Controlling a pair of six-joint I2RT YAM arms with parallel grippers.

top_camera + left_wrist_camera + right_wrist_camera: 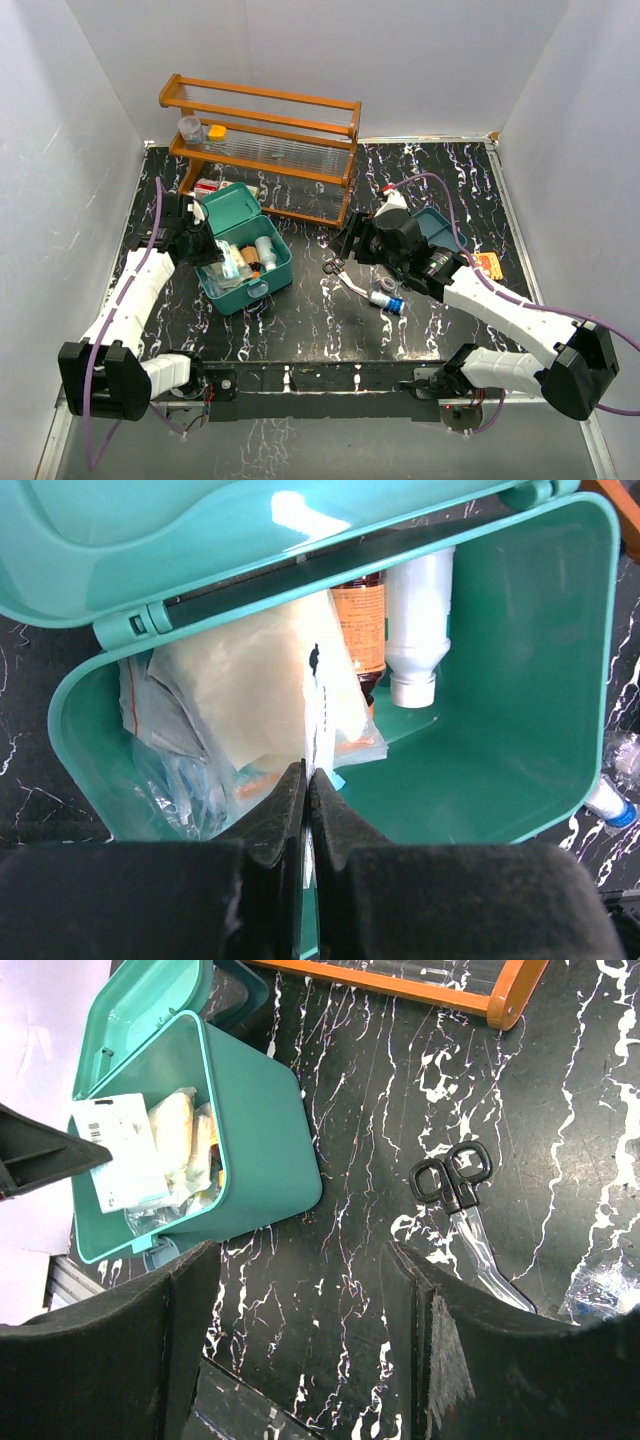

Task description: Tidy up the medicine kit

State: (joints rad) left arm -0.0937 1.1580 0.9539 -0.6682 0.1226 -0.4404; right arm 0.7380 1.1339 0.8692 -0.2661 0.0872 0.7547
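The left claw [307, 780] is pinched tight on a white packet [125, 1155], right above the open medicine kit [520, 660], which has free room on the claw's right. The right claw [300, 1290] is wide open and empty over the table [350, 1160], scissors [452, 1175] just ahead.

Light is bright and even, falling from above. The overhead view is sharp, and the arms cast soft shadows on the glossy black bench [320, 330]. White glare marks the medicine kit [520, 700] lid. Close up, the left gripper [307, 775] and right gripper [300, 1252] look dark and blurred.
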